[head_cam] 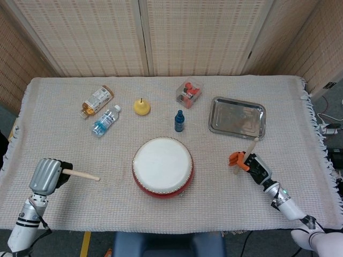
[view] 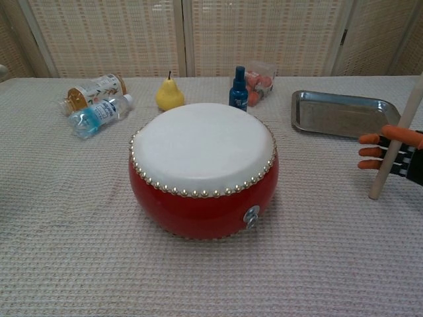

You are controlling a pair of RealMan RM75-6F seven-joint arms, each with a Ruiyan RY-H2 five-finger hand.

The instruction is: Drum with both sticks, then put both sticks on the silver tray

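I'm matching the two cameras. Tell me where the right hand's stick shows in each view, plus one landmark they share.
Head view: the stick stands right of the drum, below the tray, inside the still open right hand.
Chest view: the stick leans at the right edge, tip on the cloth, in front of the tray.
Shared landmark: the tray.
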